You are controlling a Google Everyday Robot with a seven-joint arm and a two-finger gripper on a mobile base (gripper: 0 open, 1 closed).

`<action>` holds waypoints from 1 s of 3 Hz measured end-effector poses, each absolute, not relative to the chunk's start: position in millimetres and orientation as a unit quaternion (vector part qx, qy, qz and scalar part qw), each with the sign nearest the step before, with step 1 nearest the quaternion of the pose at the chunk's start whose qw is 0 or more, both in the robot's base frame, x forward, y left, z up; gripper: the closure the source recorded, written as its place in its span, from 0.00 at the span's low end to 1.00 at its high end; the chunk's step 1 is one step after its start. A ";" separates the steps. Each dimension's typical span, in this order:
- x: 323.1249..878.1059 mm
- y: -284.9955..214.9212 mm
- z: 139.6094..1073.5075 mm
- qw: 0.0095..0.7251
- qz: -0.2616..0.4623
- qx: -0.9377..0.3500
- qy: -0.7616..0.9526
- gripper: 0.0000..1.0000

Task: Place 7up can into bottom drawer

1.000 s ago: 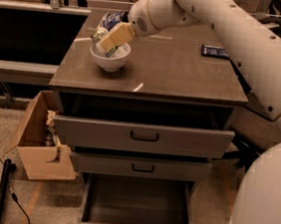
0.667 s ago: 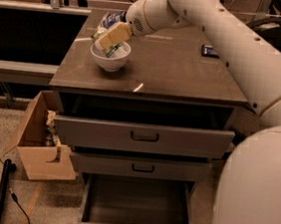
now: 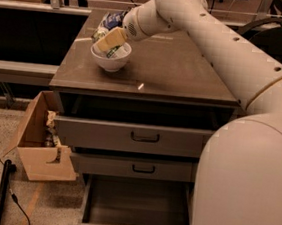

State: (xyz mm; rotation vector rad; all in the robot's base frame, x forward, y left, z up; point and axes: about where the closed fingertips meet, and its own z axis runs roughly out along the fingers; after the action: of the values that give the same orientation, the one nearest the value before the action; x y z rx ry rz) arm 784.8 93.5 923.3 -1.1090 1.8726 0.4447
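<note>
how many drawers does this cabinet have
3: top drawer under the tabletop, middle drawer below it, bottom drawer lowest, pulled open. The gripper is over the white bowl on top.

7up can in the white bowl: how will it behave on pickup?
Likely rigid but dentable: the 7up can looks like thin metal. It seems tilted in the white bowl, so it may roll against the curved wall. With the gripper at the bowl's rim, the bowl might shift too.
</note>
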 end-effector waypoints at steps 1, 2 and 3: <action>789.7 98.2 908.2 0.430 0.174 -0.435 0.772 0.17; 789.1 102.8 899.6 0.419 0.173 -0.436 0.777 0.39; 785.2 100.1 902.8 0.420 0.169 -0.441 0.775 0.62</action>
State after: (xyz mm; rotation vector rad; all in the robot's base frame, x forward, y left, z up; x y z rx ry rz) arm 785.2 100.1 902.8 -1.1054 1.9435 0.4241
